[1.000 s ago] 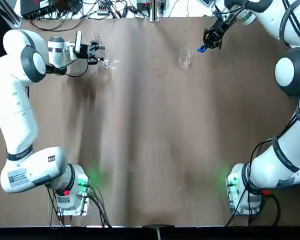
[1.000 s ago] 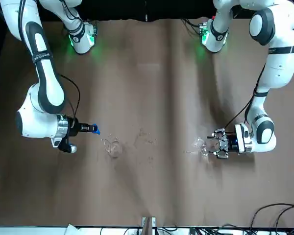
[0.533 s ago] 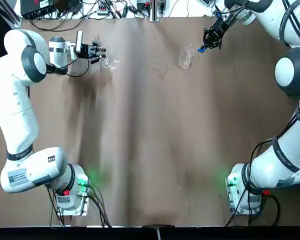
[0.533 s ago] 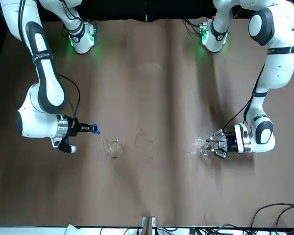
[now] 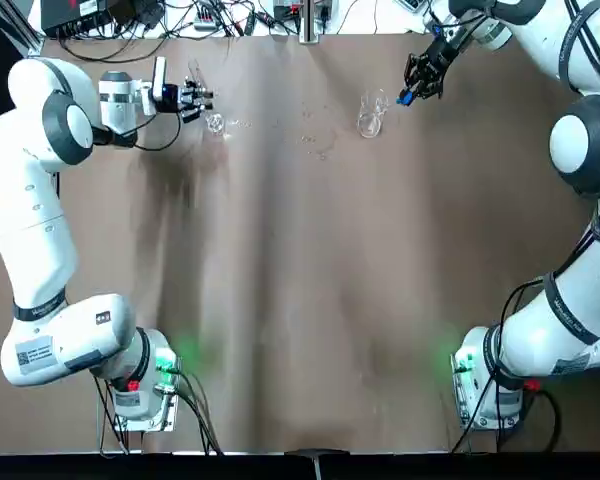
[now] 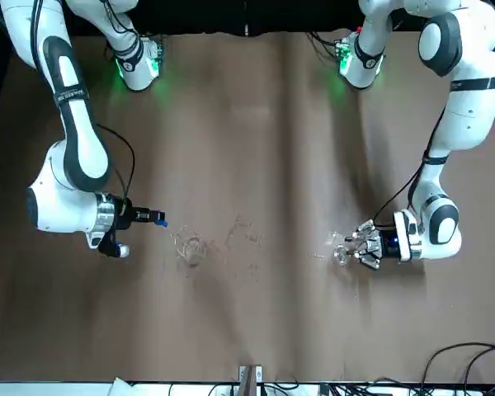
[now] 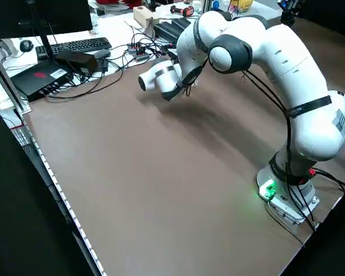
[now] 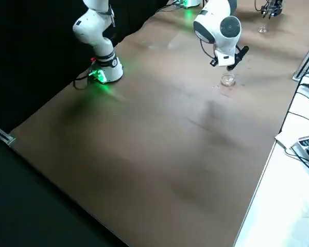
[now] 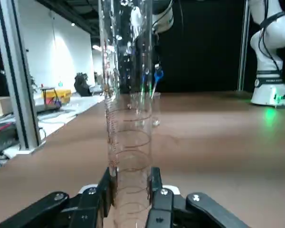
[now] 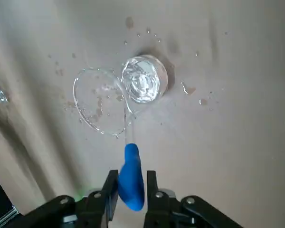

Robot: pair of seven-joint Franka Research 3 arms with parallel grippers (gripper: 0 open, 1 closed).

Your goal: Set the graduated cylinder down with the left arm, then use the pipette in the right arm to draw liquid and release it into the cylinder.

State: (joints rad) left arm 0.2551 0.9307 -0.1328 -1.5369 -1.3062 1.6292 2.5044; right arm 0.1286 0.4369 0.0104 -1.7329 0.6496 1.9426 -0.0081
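Two grippers at work: the left gripper (image 9: pixel 128 199) grips the upright graduated cylinder (image 9: pixel 128 118) at the far left, not yet released. The right gripper (image 10: pixel 129 190) pinches the pipette (image 10: pixel 131 173) above the beaker (image 10: pixel 97 102); drawing and dispensing remain.

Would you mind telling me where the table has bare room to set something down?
The whole stretch between the two arm bases and the glassware is bare. It is crowded only at the far edge: the graduated cylinder by the left gripper, and the beaker under the right gripper.
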